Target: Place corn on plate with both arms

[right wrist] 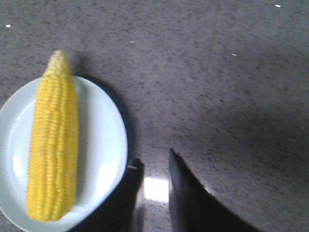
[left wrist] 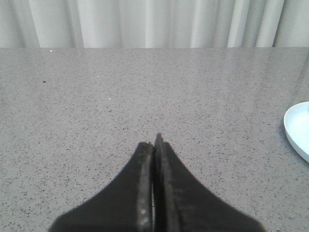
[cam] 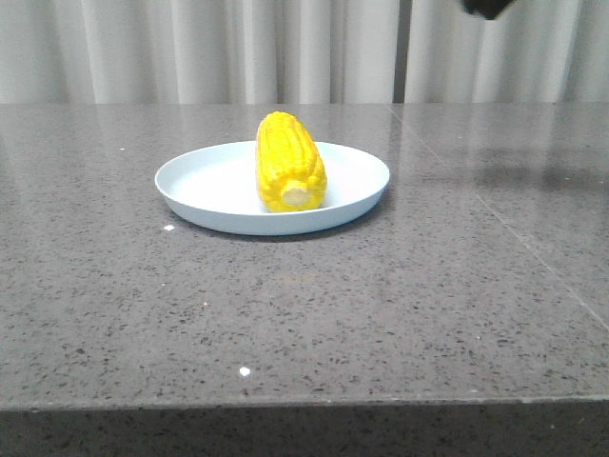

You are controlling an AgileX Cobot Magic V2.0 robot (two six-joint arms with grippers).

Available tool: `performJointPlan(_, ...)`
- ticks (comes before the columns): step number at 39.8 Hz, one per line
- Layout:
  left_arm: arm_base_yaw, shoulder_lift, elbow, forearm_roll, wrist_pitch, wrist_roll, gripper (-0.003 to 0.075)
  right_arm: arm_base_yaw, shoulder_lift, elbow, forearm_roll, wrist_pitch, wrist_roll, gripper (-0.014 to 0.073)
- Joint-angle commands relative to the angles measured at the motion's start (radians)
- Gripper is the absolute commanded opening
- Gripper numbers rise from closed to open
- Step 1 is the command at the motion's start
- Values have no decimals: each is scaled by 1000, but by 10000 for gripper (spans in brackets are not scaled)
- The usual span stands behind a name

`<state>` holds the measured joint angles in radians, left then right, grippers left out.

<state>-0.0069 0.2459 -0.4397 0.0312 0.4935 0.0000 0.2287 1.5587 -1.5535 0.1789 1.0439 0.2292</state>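
Pale pleated curtains [cam: 190, 48] hang behind the speckled grey stone worktop [cam: 304, 314]. On it sits the round, shallow, pale blue plate [cam: 200, 181], and the bright yellow corn cob [cam: 288, 162] lies inside it, cream stub end forward. Judged from this, placement looks complete. The right gripper [right wrist: 154, 166] moves high above the worktop beside the plate, fingers slightly apart; a careless swing could nudge the plate and roll the cob off. The left gripper [left wrist: 153, 145], fingers pressed together, sits well apart and poses little risk.
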Motion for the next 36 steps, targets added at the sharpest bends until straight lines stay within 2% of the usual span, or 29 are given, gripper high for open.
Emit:
performJointPlan(1,-2,10,-27,0,-81,0,-20,-61,-109,54,4,-62,-28,-69)
performJointPlan(7,-2,10,-27,0,-81,0,-20,-127,-212,193,-132,-105,-32,-62)
performJointPlan(11,-2,10,-27,0,-81,0,-20,-127,-289,288,-243,-135,-32,-62)
performJointPlan(15,-2,10,-27,0,-81,0,-20,-124,-384,401,-299,-233,-32,-62)
performJointPlan(21,-2,10,-27,0,-81,0,-20,-124,-541,595,-303,-386,-32,-62)
performJointPlan(29,-2,10,-27,0,-81,0,-20,-121,-844,853,-300,-620,-31,-62)
performJointPlan(36,-2,10,-27,0,-81,0,-20,-121,-1068,995,-295,-688,-31,-62)
